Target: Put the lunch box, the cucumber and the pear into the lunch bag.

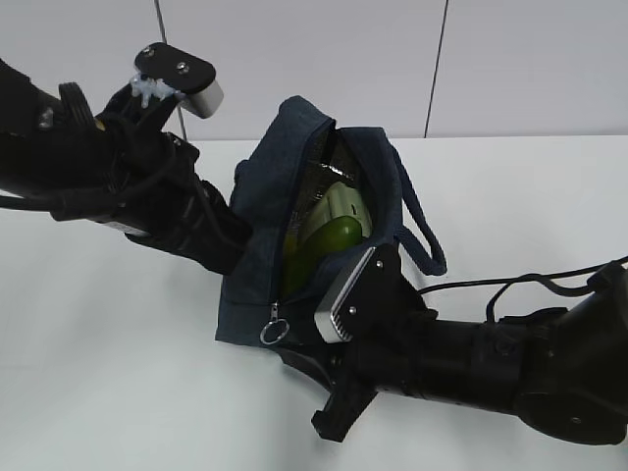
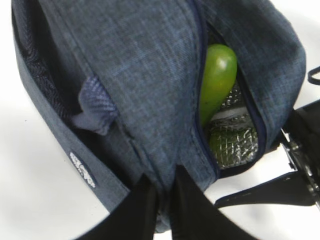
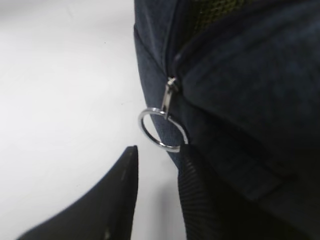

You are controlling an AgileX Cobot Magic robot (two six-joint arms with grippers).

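Note:
The dark navy lunch bag stands mid-table with its zipper open. Inside show the lunch box's pale sage-green lid and the green cucumber, which also shows in the left wrist view against the foil lining. The pear is hidden. My left gripper is shut on the bag's fabric beside the opening. My right gripper is open just below the silver ring pull, one finger against the bag. The ring pull also shows in the exterior view.
The bag's loop handle lies to its right on the white table. A black cable runs over the table to the right arm. A white wall stands behind.

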